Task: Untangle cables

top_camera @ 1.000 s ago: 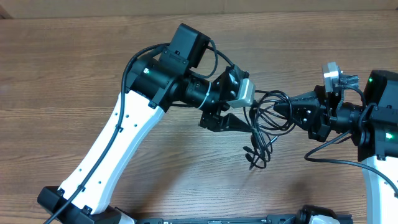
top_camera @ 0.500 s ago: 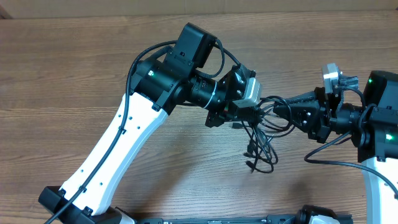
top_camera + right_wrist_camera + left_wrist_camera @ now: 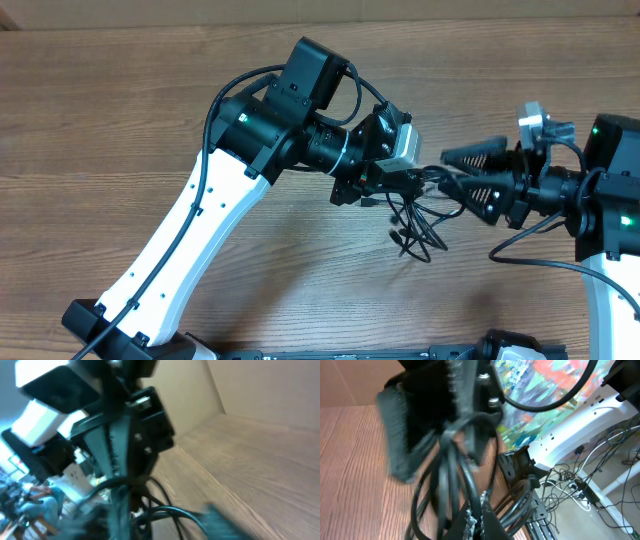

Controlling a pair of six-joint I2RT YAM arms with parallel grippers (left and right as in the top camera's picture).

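Observation:
The cables (image 3: pixel 415 218) are a tangle of thin black loops hanging over the wooden table between the two arms. My left gripper (image 3: pixel 408 179) is shut on the top of the tangle, and in the left wrist view its fingers (image 3: pixel 492 527) pinch several strands of the cables (image 3: pixel 445 475). My right gripper (image 3: pixel 454 171) stands open just to the right, its jaws spread on either side of some loops and gripping none of them. In the right wrist view the cables (image 3: pixel 167 509) run between the blurred open fingers (image 3: pixel 119 507).
The wooden table (image 3: pixel 120 110) stretches left and behind. The left arm's white link (image 3: pixel 190 240) crosses the front left. The right arm's elbow and white link stand at the right edge. A black frame (image 3: pixel 400 352) runs along the front edge.
My left gripper has shut on the cables. My right gripper has let go of them and opened. The tangle now hangs from the left gripper.

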